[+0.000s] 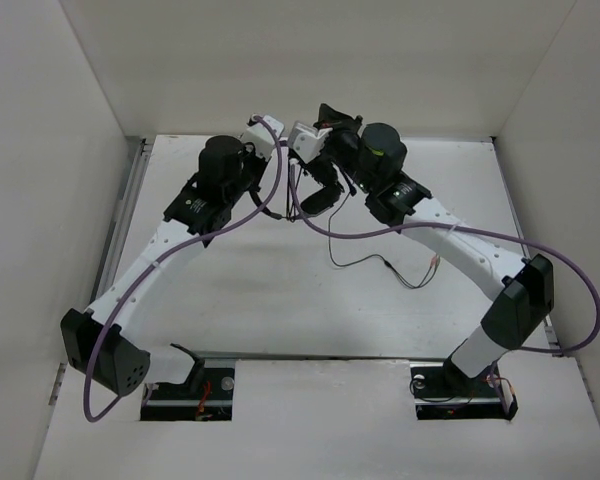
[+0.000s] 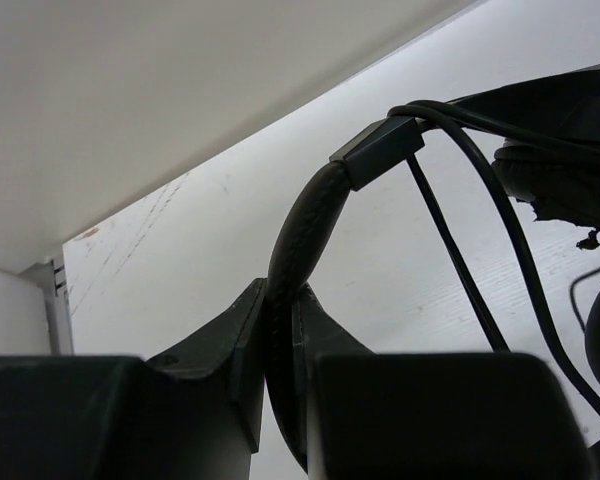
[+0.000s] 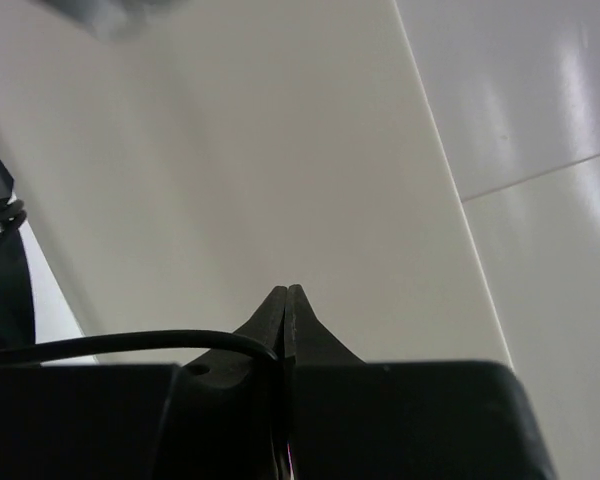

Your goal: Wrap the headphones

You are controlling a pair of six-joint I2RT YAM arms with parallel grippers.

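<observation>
**Headphones (image 1: 320,195).** The headset hangs clear of the table (image 1: 280,320), at the far centre of the workspace, between the two wrists.

**Headband (image 2: 300,230).** Black and padded. It rises from the left fingers to a square slider block (image 2: 377,150). Two strands of thin wire pass just beside that block.

**Earcup (image 2: 565,165).** It sits at the right of the left wrist view. Its lower edge is ragged.

**Cable (image 1: 365,262).** Thin and black. It drops from the headset to the table and lies there in a loose curve, nearer than the headset and to its right. The two small plugs (image 1: 432,264) rest on the table surface, a little apart from each other.

**Left gripper (image 2: 280,300).** Clenched on the headband, with one finger on each side of the padding.

**Right gripper (image 3: 288,292).** The fingers are pressed together, with one strand of the cable caught between them. The fingertips point towards a white wall.

**Surroundings.** The table is white and enclosed by white walls (image 1: 330,60) on the left, far and right sides. A purple robot cable (image 1: 578,275) runs along each arm, separate from the headset wire.
</observation>
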